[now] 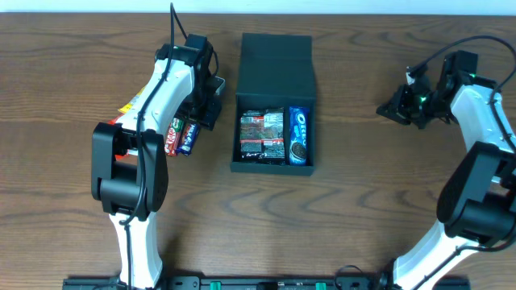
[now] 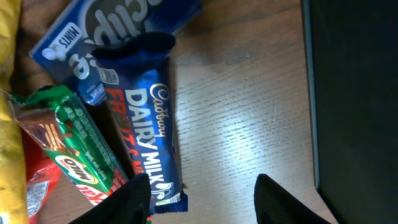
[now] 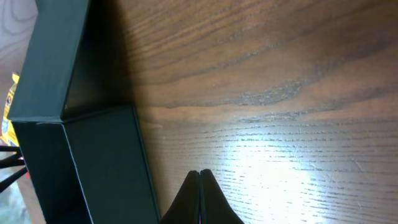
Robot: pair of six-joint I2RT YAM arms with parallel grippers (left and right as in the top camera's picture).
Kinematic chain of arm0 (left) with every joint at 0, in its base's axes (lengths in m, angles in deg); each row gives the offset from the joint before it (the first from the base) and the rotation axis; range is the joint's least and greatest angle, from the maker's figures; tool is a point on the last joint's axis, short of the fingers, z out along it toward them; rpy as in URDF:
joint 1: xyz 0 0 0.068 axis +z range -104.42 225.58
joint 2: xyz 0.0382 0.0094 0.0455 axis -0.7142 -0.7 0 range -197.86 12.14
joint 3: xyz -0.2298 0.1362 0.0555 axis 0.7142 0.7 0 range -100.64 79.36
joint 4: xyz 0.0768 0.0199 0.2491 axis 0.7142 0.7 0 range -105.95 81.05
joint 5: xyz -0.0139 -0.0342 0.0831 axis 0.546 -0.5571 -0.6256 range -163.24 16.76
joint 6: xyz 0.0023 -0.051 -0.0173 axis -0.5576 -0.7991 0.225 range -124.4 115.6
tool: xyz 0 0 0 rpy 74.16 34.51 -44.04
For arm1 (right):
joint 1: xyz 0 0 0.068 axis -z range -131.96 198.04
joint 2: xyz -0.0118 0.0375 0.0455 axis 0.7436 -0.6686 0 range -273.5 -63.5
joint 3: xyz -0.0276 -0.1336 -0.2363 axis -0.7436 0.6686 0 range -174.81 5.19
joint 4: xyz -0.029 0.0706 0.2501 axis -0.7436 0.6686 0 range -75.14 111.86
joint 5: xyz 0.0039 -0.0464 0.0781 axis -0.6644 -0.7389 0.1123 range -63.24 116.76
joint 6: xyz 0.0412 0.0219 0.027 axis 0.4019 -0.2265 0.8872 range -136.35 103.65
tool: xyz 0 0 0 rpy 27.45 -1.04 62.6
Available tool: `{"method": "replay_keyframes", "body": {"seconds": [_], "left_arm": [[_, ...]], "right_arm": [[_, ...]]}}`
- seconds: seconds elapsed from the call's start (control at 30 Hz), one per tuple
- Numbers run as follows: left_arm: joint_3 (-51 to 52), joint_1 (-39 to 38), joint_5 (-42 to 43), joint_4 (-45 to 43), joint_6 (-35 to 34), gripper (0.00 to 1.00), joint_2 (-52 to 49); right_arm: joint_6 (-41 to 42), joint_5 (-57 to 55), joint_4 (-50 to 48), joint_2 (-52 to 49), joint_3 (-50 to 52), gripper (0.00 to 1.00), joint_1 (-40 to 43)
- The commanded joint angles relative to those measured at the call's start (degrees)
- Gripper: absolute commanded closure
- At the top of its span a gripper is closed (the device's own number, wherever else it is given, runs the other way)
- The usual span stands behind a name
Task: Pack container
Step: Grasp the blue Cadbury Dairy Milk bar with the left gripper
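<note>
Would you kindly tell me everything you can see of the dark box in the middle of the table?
The box is dark teal-black and matte, cardboard by its look, roughly square and shallow. It stands open on the wooden table, with its hinged lid folded back at the far side. Inside, a dark packet and a blue Oreo pack lie side by side and cover most of the floor. Neither arm touches it.

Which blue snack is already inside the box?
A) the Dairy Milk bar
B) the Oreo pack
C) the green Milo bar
B: the Oreo pack lies in the right side of the container, while the Dairy Milk bar is out on the table.
</note>
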Motion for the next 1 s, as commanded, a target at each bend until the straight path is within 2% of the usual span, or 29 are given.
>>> {"method": "replay_keyframes", "body": {"seconds": [0.0, 0.23, 0.6, 0.73, 0.97], "left_arm": [[0.2, 0.3, -2.3, -0.9, 0.2, 0.45, 0.5], [4.4, 0.3, -3.0, -6.5, 0.2, 0.39, 0.5], [8.0, 1.3, -4.2, -11.2, -0.5, 0.36, 0.5], [8.2, 1.6, -4.6, -11.2, -2.6, 0.43, 0.6], [8.2, 1.6, -4.6, -11.8, -3.3, 0.46, 0.6]], "right_arm": [[-1.2, 0.4, 0.4, 0.2, -1.2, 0.98, 0.3], [-1.2, 0.4, 0.5, 0.2, -1.2, 0.98, -0.3], [-1.2, 0.4, 0.6, 0.2, -1.2, 0.98, -0.3], [-1.2, 0.4, 0.6, 0.2, -1.2, 0.99, -0.3], [-0.9, 0.4, 0.6, 0.2, -1.2, 0.99, -0.3]]}}
